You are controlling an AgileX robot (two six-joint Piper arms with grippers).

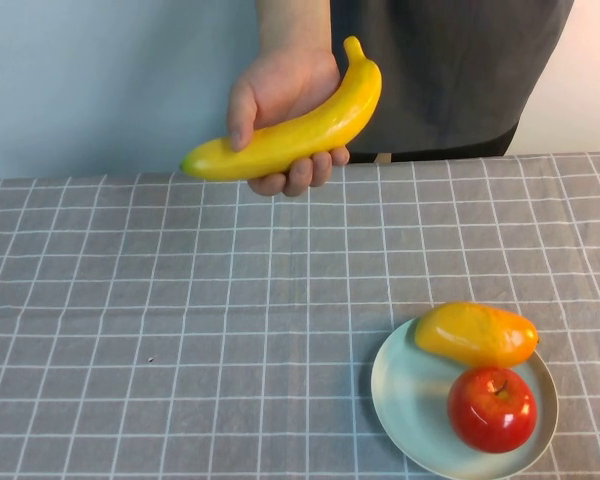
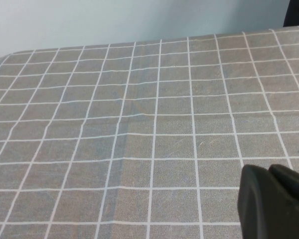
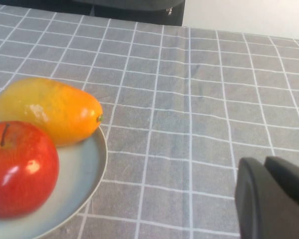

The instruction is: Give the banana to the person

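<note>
The person, standing at the far edge of the desk, holds the banana in a bare hand above the checked cloth, stem up and greenish tip down. The left gripper and right gripper each show only in their wrist views, low, the left over bare cloth and the right beside the plate of fruit; whether their jaws are apart cannot be told. On the desk's near right, a pale plate carries an orange-yellow fruit touching a red apple.

We take this for a staged indoor test setup: a surface under grey checked cloth against a bare pale wall, with a plate of glossy fruit at five o'clock.
</note>
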